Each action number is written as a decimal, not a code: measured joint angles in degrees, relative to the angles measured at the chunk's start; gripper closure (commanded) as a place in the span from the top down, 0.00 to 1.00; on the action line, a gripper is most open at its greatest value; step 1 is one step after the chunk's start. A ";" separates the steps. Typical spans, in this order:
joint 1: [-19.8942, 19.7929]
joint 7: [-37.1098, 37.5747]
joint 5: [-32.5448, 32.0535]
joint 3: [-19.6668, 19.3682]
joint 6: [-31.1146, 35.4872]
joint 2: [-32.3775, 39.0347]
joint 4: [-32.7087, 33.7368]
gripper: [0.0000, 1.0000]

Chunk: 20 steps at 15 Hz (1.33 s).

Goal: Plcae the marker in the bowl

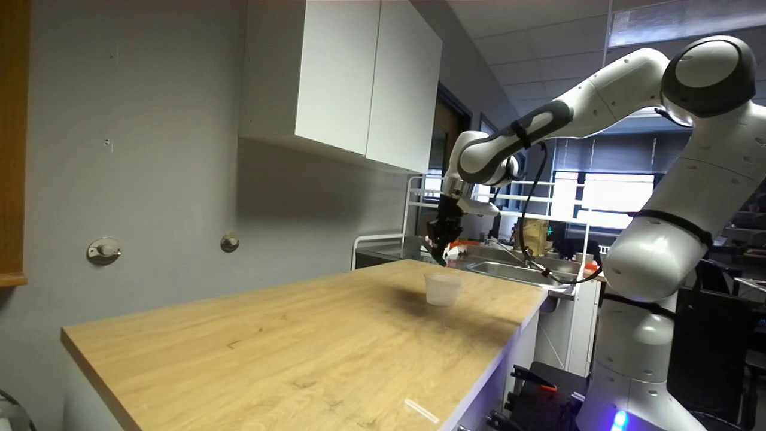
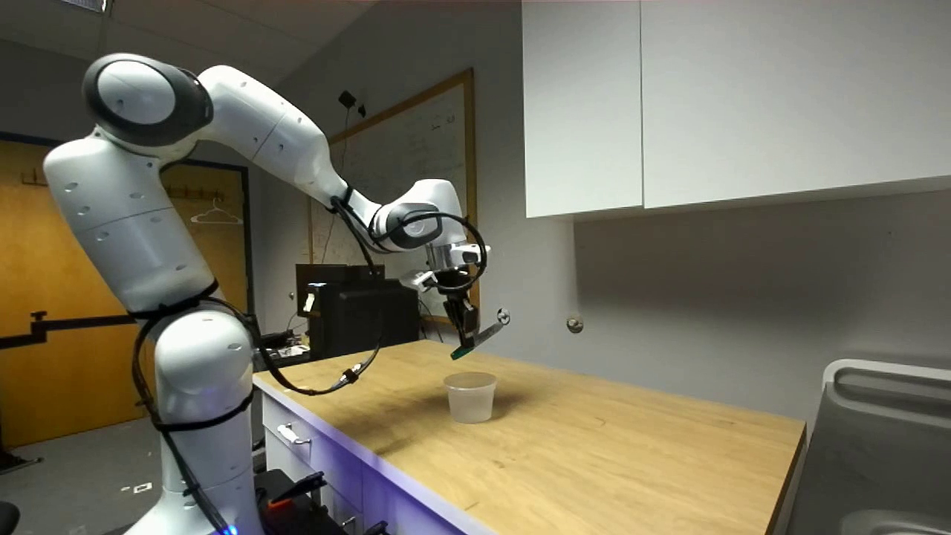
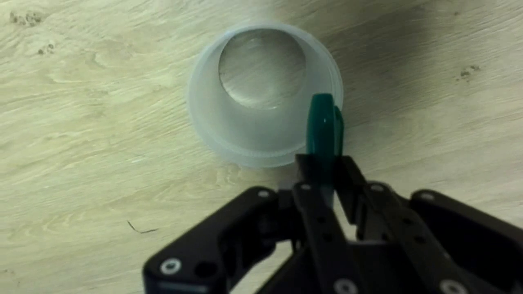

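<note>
The marker point(image 3: 322, 126) has a teal cap and a greyish body. It sits between the fingertips of my gripper point(image 3: 325, 169), which is shut on it. In an exterior view the marker point(image 2: 487, 334) is tilted, teal end lowest. The bowl point(image 3: 241, 126) is a translucent whitish cup, upright on the counter, with nothing seen inside. It shows in both exterior views point(image 1: 441, 290) point(image 2: 470, 400). My gripper point(image 2: 465, 331) is above the bowl's height, in the air. In the wrist view the teal end overlaps the bowl's right rim. Much of the marker's body is hidden by the fingers there.
The bowl stands on a wooden counter point(image 1: 287, 341). White wall cabinets point(image 1: 359, 78) hang above its back. A metal sink point(image 1: 514, 272) and a white-framed rack point(image 1: 413, 197) are beyond one end. A black cable point(image 2: 349, 375) hangs from the arm near the counter edge.
</note>
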 measured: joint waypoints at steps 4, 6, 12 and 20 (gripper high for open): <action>-0.39 1.11 0.37 0.00 2.19 -0.96 -4.18 0.08; -0.76 1.44 0.79 -0.02 3.13 -1.12 -5.87 0.08; -1.49 1.60 2.38 -0.21 5.01 -2.44 -9.03 0.08; -1.65 1.60 2.89 -0.29 5.03 -5.50 -9.83 0.71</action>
